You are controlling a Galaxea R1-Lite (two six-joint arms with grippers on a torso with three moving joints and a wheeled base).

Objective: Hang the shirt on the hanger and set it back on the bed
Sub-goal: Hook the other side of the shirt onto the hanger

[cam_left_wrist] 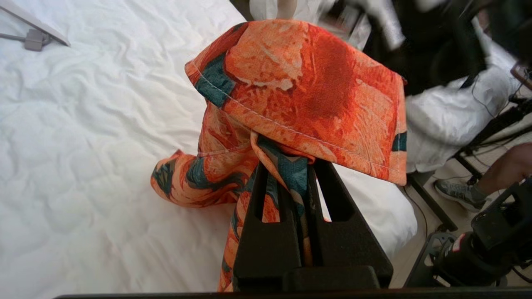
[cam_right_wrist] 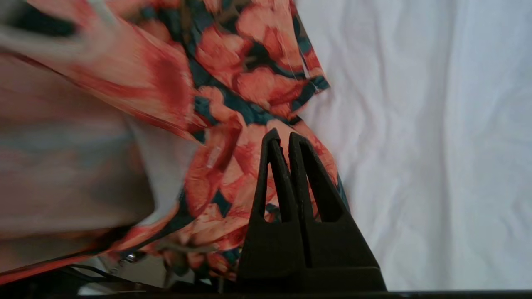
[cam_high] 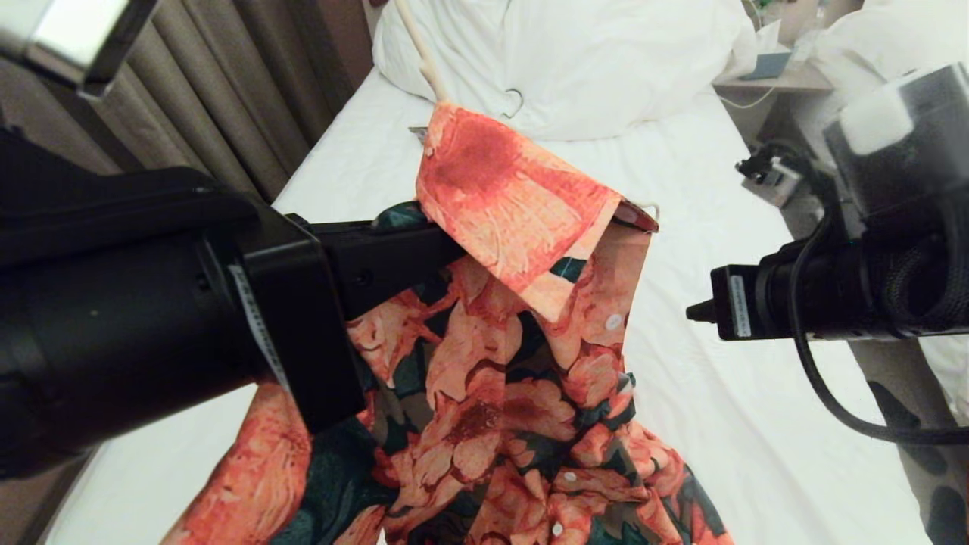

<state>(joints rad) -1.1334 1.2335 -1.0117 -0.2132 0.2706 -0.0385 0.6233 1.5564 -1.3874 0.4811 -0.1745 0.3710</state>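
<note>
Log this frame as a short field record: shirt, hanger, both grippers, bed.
shirt: floral shirt lifted above the bed, collar flopped over
hanger: cream hanger rising from the top of the shirt
left gripper: left gripper shut on shirt fabric under the collar
right gripper: right gripper shut, empty, beside the shirt
bed: white sheet beneath; pillow at the head

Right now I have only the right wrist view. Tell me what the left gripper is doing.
Observer: The left gripper is shut on the shirt, pinching a fold just under the collar.
Operator: Find the hanger.
Observer: A thin cream rod, likely the hanger, rises from the collar's top edge toward the pillow.
Operator: Check my right gripper's clearance.
Observer: In the head view the right gripper is shut and empty, with bare bed showing between it and the shirt.
</note>
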